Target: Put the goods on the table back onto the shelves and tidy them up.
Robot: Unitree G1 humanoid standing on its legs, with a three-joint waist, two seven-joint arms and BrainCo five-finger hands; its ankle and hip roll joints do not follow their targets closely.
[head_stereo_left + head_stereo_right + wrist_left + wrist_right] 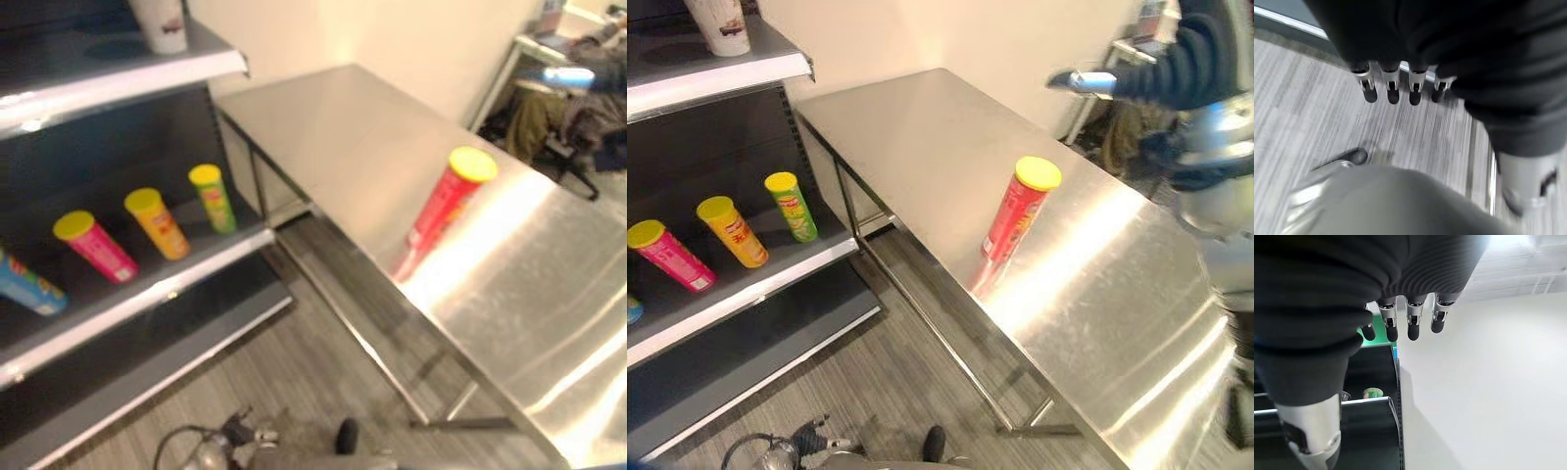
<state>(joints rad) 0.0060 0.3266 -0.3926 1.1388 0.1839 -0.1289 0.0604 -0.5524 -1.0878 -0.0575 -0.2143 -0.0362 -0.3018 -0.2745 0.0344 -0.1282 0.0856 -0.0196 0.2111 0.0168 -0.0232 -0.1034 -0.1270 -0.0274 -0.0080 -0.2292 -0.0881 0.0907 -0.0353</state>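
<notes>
Your red can (pixel 1021 209) stands upright alone at centre frame on the steel table (pixel 921 127), well apart from your raised, empty, relaxed right hand (pixel 1083 81) at upper right. Your left hand (pixel 1393 88) hangs slack, empty, over the floor. A fast sideways reach risks toppling the tall can and rolling it off the near edge.

A red tube can (pixel 1021 210) with a yellow lid stands upright on the steel worktop (pixel 921 127), near its front edge, with its reflection on the metal beside it. On the dark shelf (pixel 147 284) to the left stand a green can (pixel 213 198), an orange can (pixel 157 223) and a pink can (pixel 94 244), all yellow-lidded, in a row, with a blue can (pixel 27 285) at the far left edge.
</notes>
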